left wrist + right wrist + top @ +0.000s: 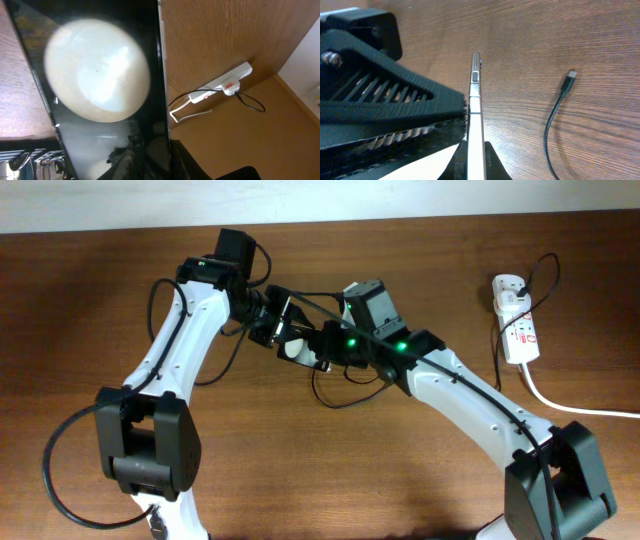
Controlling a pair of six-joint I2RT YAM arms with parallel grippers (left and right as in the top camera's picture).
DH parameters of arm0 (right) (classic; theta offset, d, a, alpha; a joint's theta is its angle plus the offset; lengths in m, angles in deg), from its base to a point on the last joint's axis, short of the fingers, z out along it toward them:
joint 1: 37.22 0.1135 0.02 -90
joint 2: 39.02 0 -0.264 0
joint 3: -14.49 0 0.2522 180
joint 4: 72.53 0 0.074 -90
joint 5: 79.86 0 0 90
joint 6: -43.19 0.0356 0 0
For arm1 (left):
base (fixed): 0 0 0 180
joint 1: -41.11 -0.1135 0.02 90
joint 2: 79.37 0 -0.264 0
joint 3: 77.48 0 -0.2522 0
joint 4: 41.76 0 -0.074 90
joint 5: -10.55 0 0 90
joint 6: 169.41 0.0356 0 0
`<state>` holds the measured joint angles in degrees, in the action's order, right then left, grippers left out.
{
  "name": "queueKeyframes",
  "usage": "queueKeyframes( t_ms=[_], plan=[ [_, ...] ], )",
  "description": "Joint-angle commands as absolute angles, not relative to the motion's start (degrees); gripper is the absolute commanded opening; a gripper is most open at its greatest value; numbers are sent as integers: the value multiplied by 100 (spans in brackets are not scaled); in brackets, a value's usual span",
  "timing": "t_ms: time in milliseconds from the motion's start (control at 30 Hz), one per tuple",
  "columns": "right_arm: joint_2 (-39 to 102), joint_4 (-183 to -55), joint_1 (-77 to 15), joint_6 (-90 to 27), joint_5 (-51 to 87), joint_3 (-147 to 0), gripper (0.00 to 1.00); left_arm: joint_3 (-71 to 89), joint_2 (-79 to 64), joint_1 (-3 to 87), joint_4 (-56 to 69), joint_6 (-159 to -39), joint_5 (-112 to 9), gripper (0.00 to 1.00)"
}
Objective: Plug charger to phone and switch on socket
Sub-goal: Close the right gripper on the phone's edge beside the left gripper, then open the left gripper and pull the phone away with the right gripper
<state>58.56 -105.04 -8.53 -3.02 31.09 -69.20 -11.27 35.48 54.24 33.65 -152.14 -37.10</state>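
Observation:
The phone [293,348] is held up off the table between both arms at mid-table. In the left wrist view its glossy black face [100,75] fills the left half and reflects a big round white spot. In the right wrist view it stands edge-on [476,90]. My right gripper [476,167] is shut on its two faces; it also shows in the overhead view [322,345]. My left gripper [272,320] meets the phone from the far left and is part open at its edge [162,165]; its black ribbed finger [395,95] touches the phone. The charger tip [568,80] lies loose on the table.
The socket [515,320] lies at the far right with a black plug in it, and also shows in the left wrist view [225,84]. Its thick white cord [560,405] runs off to the right. The thin charger cable [340,406] loops on the wood under the grippers.

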Motion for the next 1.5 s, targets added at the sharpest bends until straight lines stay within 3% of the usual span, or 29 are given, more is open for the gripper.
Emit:
queueKeyframes(
  t_ms=[0, 367, 567, 667, 733, 933, 1033, 1067, 1233, 1333, 1467],
  plan=[
    [5819, -10410, -1249, -304, 3435, -7043, 4, -1132, 3386, 5485, 3444, -15125, -3879, 23],
    [4956, -11323, -2569, -1065, 4161, -7043, 4, -1132, 3386, 5485, 3286, -12967, -3881, 24],
    [3786, -12145, -3349, -1360, 4165, -7043, 4, -1132, 3386, 5485, 3247, -11899, -3876, 34],
    [3293, -12383, -3719, -1358, 4171, -6931, 4, -1132, 3386, 5483, 3181, -11853, -3876, 49],
    [3063, -12309, -3933, -1356, 4307, -6737, 4, -1132, 3386, 5485, 3109, -11833, -3855, 49],
    [2829, -10698, -4405, -499, 5465, -5556, 4, -1132, 3386, 5485, 3033, -11833, -3826, 52],
    [2829, -9660, -4405, 513, 5476, -4933, 4, -1132, 3386, 5485, 2945, -11628, -3693, 53],
    [2829, -8801, -4405, 1435, 5476, -4512, 4, -1132, 3386, 5485, 2823, -11433, -3442, 54],
    [2834, -6902, -4399, 3344, 5131, -3672, 4, -1132, 3384, 5485, 2703, -11383, -3306, 56],
    [2943, -6781, -4313, 4369, 4351, -3524, 4, -1132, 3386, 5485, 2248, -11293, -2777, 56],
    [3321, -5909, -3907, 4830, 4235, -3524, 4, -1132, 3386, 5485, 1745, -11293, -2290, 59]
  ],
)
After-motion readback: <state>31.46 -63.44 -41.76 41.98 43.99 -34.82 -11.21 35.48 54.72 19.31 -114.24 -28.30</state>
